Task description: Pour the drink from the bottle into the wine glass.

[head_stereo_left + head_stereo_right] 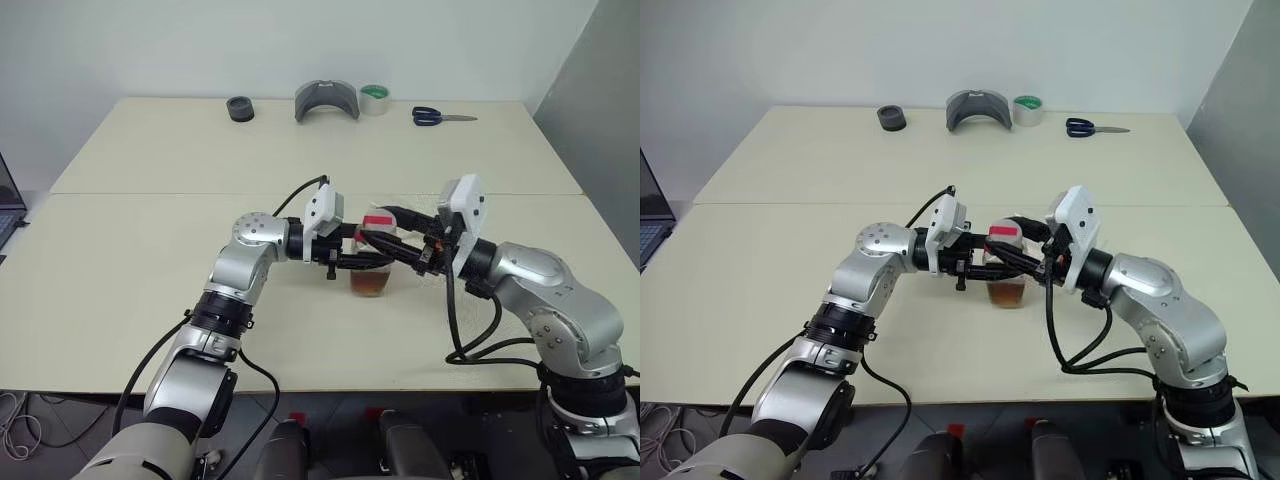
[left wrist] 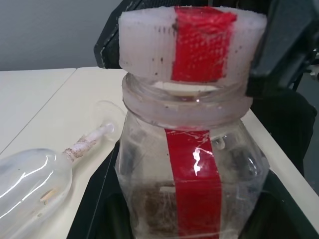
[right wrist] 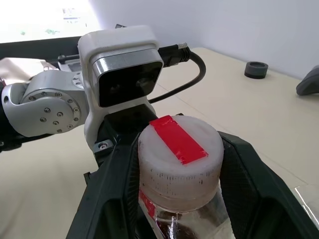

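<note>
Left gripper [image 1: 368,262] clamps clear squarish plastic bottle [image 2: 192,174] | right gripper [image 3: 179,164] straddles white red-taped cap [image 3: 178,149] | step: uncapping | next: twist cap off.

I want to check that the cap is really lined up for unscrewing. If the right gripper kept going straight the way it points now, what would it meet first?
Nothing to travel to: the right gripper already has its fingers either side of the bottle's cap. Straight beyond the cap sits the left gripper's wrist camera housing, likely the next contact.

One bottle [image 1: 372,268], one wine glass [image 2: 35,181], two tape rolls [image 1: 374,99].
</note>
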